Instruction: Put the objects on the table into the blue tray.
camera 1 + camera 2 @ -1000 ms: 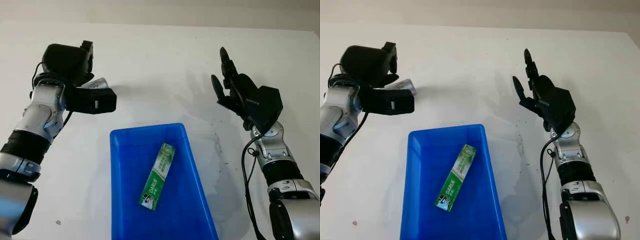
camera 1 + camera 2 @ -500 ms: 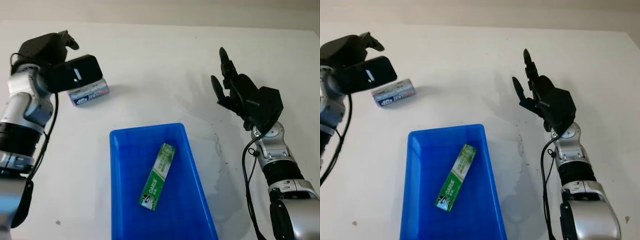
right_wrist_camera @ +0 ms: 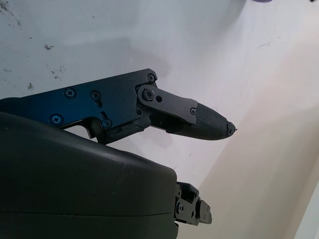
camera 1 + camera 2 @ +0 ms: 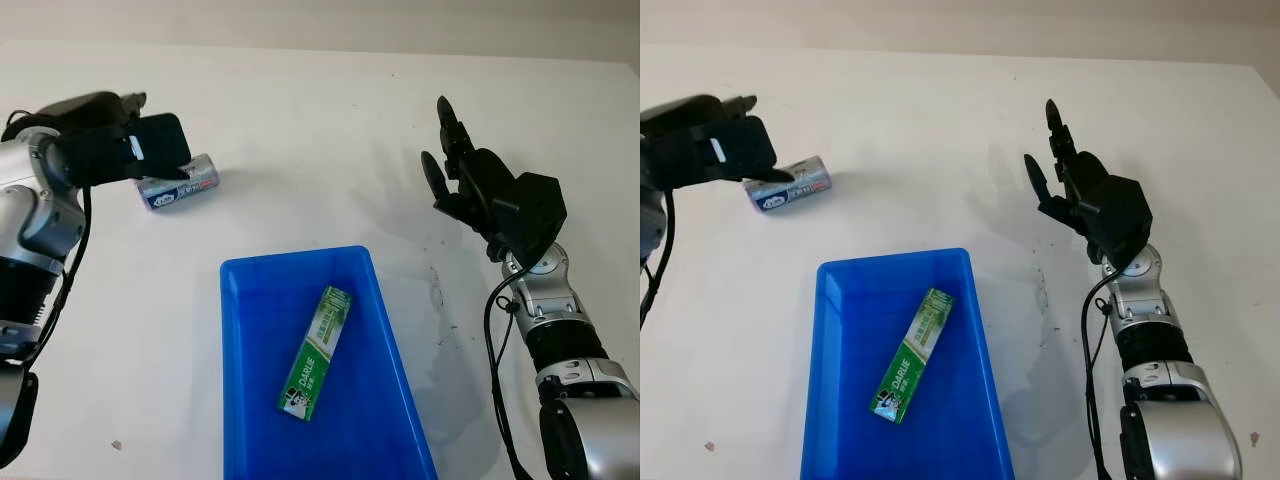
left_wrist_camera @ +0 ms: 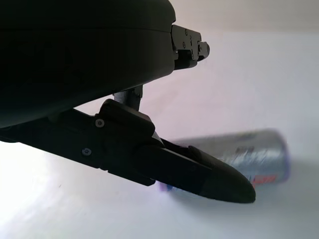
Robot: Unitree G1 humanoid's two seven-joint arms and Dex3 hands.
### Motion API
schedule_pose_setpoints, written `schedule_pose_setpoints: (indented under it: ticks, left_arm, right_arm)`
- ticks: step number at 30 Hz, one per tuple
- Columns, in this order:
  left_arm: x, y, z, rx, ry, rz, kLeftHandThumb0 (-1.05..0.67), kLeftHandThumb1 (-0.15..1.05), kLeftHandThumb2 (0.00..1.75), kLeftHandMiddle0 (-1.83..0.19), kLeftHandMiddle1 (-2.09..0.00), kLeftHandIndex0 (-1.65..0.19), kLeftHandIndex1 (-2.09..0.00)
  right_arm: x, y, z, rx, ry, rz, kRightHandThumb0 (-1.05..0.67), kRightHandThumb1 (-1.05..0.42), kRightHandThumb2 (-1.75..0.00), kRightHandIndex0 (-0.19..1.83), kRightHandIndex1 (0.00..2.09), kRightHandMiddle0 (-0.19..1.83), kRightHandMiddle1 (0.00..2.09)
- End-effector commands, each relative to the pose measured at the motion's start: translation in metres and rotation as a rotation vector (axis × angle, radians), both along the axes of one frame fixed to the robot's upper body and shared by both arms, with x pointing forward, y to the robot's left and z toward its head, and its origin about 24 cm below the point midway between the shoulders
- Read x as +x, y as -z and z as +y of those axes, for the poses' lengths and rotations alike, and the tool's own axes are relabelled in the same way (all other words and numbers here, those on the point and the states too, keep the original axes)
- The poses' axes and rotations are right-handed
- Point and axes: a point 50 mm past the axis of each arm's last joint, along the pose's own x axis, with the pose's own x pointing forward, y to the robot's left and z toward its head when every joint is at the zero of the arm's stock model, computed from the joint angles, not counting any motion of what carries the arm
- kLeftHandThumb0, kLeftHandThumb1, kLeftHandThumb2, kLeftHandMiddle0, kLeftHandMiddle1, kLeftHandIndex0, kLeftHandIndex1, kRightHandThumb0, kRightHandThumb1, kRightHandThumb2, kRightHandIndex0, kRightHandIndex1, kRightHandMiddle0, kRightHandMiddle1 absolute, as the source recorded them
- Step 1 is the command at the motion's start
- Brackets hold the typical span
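Observation:
A silver can (image 4: 184, 186) with a blue and red label lies on its side on the white table (image 4: 300, 130), at the far left. My left hand (image 4: 140, 150) hovers just left of and above the can, open and holding nothing. In the left wrist view one black finger (image 5: 199, 174) stretches across in front of the can (image 5: 249, 154). The blue tray (image 4: 236, 330) stands in the near middle with a green toothpaste box (image 4: 315, 350) lying in it. My right hand (image 4: 462, 180) is raised over the table's right side, open.
Dark scuff marks (image 4: 436, 290) speckle the table to the right of the tray. The table's far edge (image 4: 320, 45) meets a pale wall.
My left hand has shifted a little left and opened, with a finger still partly covering the can on the table. The right arm, tray and box have not moved.

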Motion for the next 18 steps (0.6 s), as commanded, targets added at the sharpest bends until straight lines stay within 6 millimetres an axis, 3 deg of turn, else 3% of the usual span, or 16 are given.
schedule_pose_setpoints:
  ticks: [1,5,7,9,10,12,13,16,18]
  left_arm:
    - [0.005,0.004,-0.003,0.017,0.003,0.002,-1.02,1.01,0.05,-0.33,-2.09,-0.01,-0.07]
    - [0.011,0.017,-0.005,0.064,0.001,0.049,-1.03,1.01,0.05,-0.43,-2.09,-0.14,-0.16]
    - [0.015,0.023,-0.006,0.083,-0.015,0.079,-1.03,1.01,0.05,-0.41,-2.09,-0.04,-0.43]
    - [0.018,0.03,-0.006,0.105,-0.035,0.106,-1.04,1.01,0.05,-0.03,-2.09,0.05,-0.68]
    - [0.02,0.034,-0.006,0.115,-0.039,0.118,-1.05,1.02,0.05,0.01,-2.09,0.12,-0.85]
    - [0.022,0.04,-0.007,0.136,-0.031,0.143,-1.05,1.03,0.06,0.1,-2.09,0.17,-0.87]
    - [0.023,0.044,-0.008,0.135,-0.024,0.154,-1.05,1.03,0.05,0.15,-2.09,0.18,-1.0]
    - [0.025,0.052,-0.009,0.115,-0.017,0.17,-1.04,1.02,0.05,0.18,-2.04,0.17,-0.44]
    - [0.027,0.055,-0.009,0.106,-0.02,0.176,-1.01,1.0,0.05,0.1,-2.08,0.16,-0.23]
  right_arm:
    - [0.0,-0.005,-0.004,-0.012,0.013,-0.016,-0.63,-1.05,-0.68,-0.19,0.0,-0.19,0.0]
    - [0.0,-0.005,-0.003,0.001,0.007,-0.022,-0.62,-1.05,-0.68,-0.19,0.0,-0.19,0.0]
    - [0.0,-0.006,-0.003,0.004,0.004,-0.024,-0.61,-1.05,-0.69,-0.19,0.0,-0.19,0.0]
    - [0.0,-0.006,-0.003,0.004,0.007,-0.021,-0.62,-1.05,-0.68,-0.19,0.0,-0.19,0.0]
    - [0.0,-0.006,-0.003,0.001,0.008,-0.023,-0.62,-1.05,-0.68,-0.19,0.0,-0.19,0.0]
    - [0.0,-0.007,-0.003,-0.001,0.006,-0.029,-0.62,-1.05,-0.68,-0.19,0.0,-0.19,0.0]
    - [0.0,-0.007,-0.003,-0.005,0.008,-0.032,-0.62,-1.05,-0.68,-0.19,0.0,-0.19,0.0]
    - [-0.001,-0.007,-0.003,-0.01,0.01,-0.037,-0.62,-1.05,-0.68,-0.19,0.0,-0.19,0.0]
    - [-0.001,-0.007,-0.004,-0.005,0.01,-0.032,-0.62,-1.05,-0.68,-0.19,0.0,-0.19,0.0]
